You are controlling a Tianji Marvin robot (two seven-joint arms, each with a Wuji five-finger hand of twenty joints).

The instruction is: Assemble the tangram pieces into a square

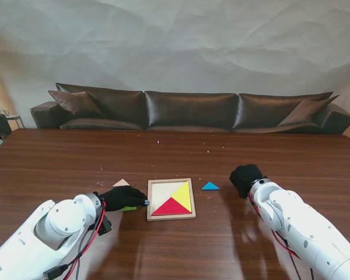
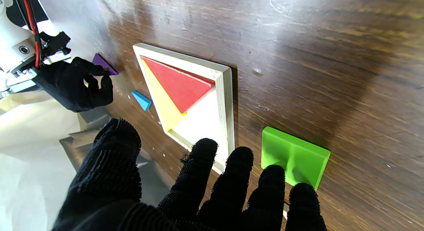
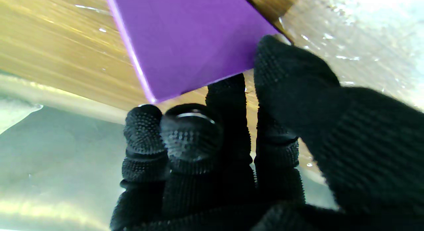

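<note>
A wooden square frame lies in front of me on the table, holding a red triangle and a yellow triangle; its other half is bare. My left hand is open just left of the frame. Its spread fingertips rest over a green square piece beside the frame's rim. My right hand is right of the frame. Its thumb and one finger pinch the edge of a purple piece, which is tilted up off the table. A blue triangle sits between the frame and that hand.
A tan triangle lies just beyond my left hand. A dark leather sofa stands behind the table's far edge. Both white forearms come in from the near corners.
</note>
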